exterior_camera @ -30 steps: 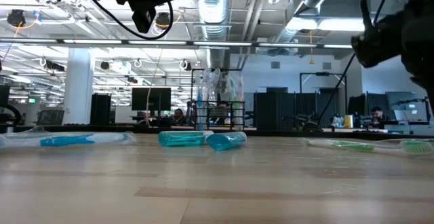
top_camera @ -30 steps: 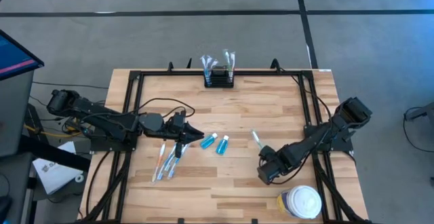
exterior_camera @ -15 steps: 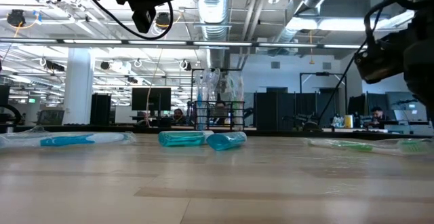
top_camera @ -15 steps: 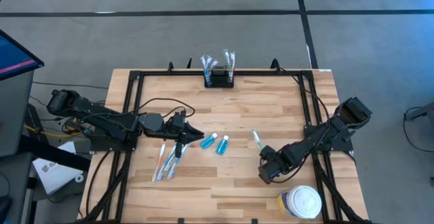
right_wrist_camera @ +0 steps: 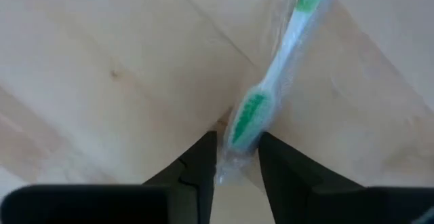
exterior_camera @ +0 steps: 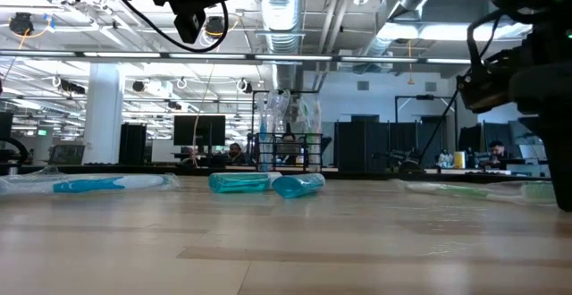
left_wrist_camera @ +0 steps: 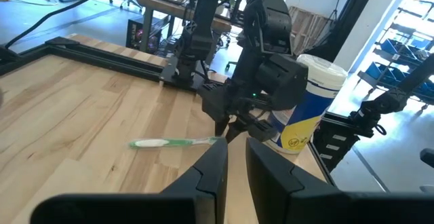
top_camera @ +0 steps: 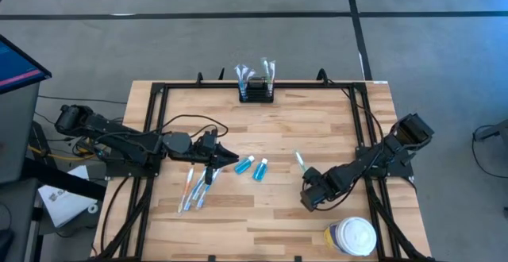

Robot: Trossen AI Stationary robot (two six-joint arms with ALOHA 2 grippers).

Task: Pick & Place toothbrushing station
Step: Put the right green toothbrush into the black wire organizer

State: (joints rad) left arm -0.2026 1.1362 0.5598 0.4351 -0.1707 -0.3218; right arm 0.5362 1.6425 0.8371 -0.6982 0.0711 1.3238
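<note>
The toothbrushing station [top_camera: 256, 92], a small black open-topped holder with wrapped brushes standing in it, rests at the table's far edge. A green toothbrush [top_camera: 301, 163] in clear wrap lies flat on the wood at mid right. My right gripper [right_wrist_camera: 237, 159] points down over its near end [right_wrist_camera: 245, 125], open, one finger on each side; I cannot tell whether they touch the wrap. My left gripper [top_camera: 233, 160] hovers at mid table beside two blue bottles [top_camera: 252, 167], open by a narrow gap [left_wrist_camera: 236, 156] with nothing in it.
Several wrapped toothbrushes [top_camera: 195, 189] lie near the left arm. A round white-lidded jar with a yellow label [top_camera: 352, 236] stands at the near right corner, close to the right arm. A black frame [top_camera: 159, 95] runs around the tabletop. Bare wood lies in the middle.
My right gripper has sunk a little toward the table at the green toothbrush's near end. The toothbrush lies where it was.
</note>
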